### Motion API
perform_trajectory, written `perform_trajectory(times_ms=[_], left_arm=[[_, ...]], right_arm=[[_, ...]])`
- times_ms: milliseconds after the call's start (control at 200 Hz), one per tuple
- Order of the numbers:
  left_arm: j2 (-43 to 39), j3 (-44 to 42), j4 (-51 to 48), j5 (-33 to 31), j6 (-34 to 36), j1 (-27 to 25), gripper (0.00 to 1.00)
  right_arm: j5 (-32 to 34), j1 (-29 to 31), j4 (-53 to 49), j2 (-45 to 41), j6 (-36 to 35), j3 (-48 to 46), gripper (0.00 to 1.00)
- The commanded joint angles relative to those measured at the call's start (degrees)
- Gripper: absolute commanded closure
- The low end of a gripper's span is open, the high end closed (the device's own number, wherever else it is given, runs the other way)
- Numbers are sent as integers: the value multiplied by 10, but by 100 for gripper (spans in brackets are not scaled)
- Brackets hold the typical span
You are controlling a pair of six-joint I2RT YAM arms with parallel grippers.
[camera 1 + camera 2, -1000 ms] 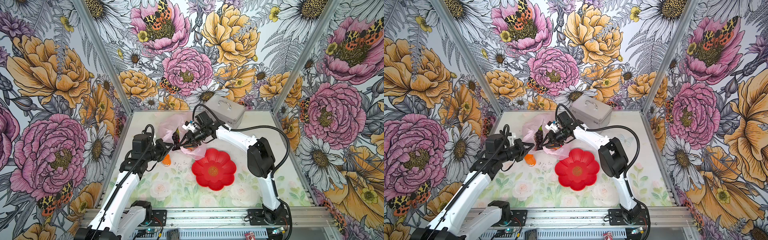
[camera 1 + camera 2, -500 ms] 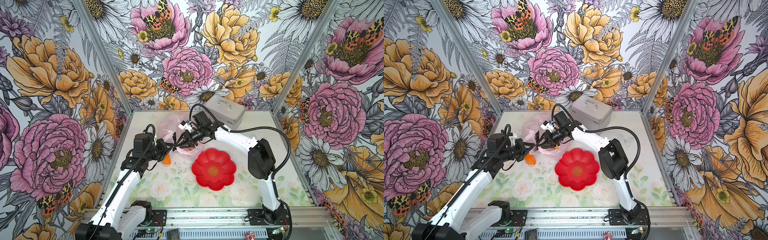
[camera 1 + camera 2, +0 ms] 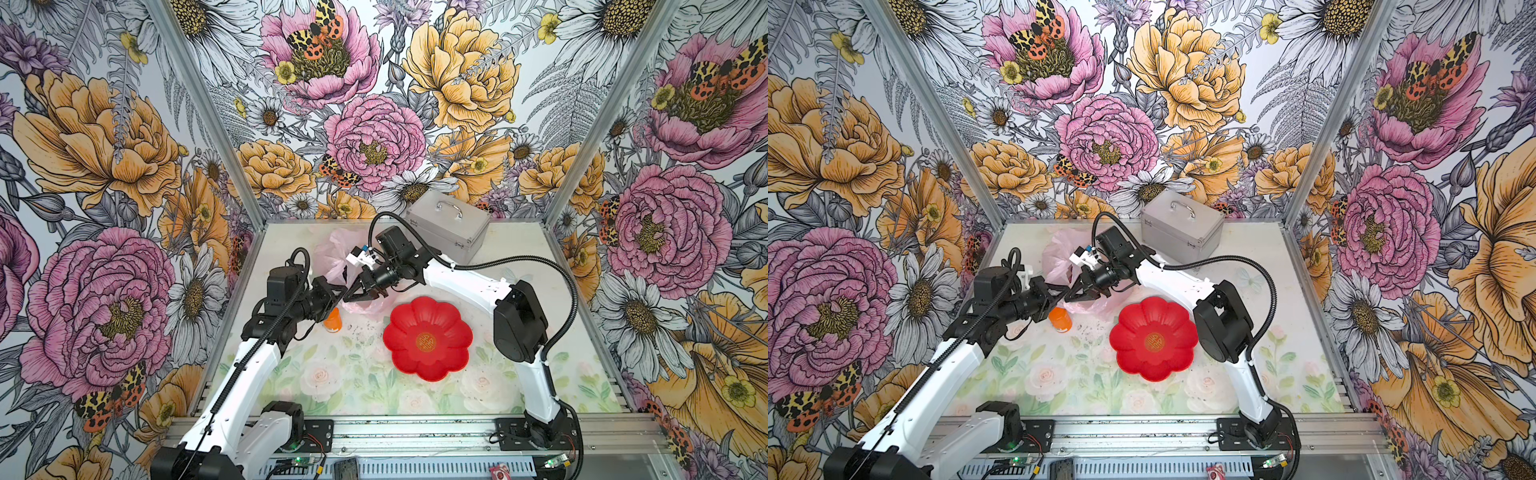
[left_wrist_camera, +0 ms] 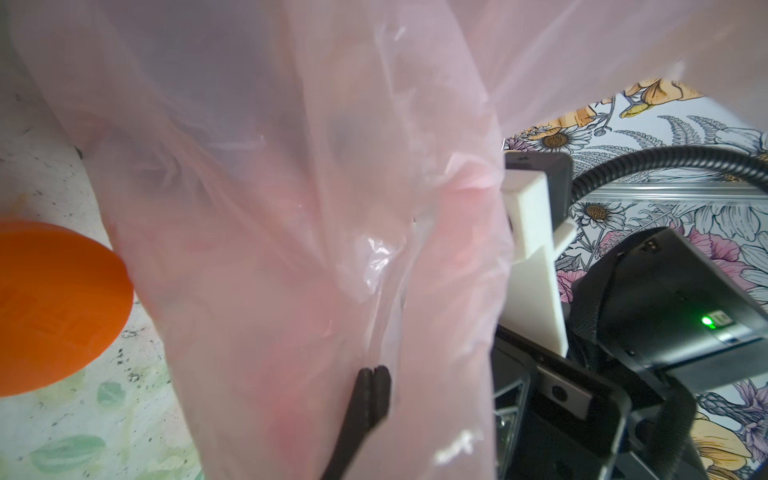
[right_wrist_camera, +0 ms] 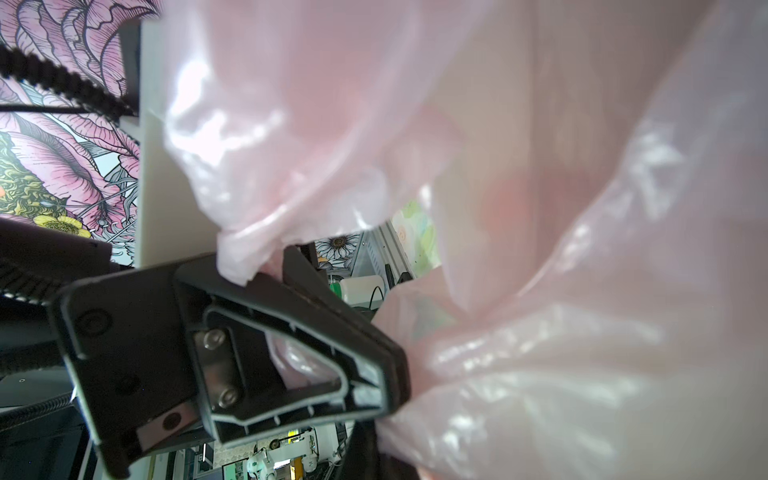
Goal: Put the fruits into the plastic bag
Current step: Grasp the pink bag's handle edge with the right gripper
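Closed now from part open, the right end effector [image 3: 348,298] pinches the plastic bag [image 3: 337,249], far left on the worktop [image 3: 374,386] in a top view. Left wrist view: the left end effector [image 4: 375,372] clamps its pink film, as the right wrist view also shows.

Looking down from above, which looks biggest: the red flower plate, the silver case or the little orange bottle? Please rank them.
1. red plate, only slightly bigger than
2. silver case, which sits farther back, so that order is unsure.
3. orange bottle, clearly smallest, partly hidden.
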Motion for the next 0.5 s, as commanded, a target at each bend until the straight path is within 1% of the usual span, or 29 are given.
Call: perform_trajectory(times_ms=[0,150,240,295,390,445,495], left_arm=[[-5,9,11,0,-7,-5,100],[-4,10,10,0,-6,-5,100],[-6,10,10,2,-6,-4,100],[-8,9,9,2,-5,-3,100],[-15,6,6,4,-5,1,100],[-20,4,2,5,-3,5,100],[-24,2,-1,7,-3,7,100]], right_arm=[[-7,4,19,-29,-8,17,100],[6,1,18,-33,-8,5,100],[41,-10,15,-38,4,-23,100],[87,-23,-3,-45,8,-41,100],[192,-53,-24,-71,26,-90,100],[237,-71,-22,-94,37,-117,100],[259,-84,-18,-113,40,-130,100]])
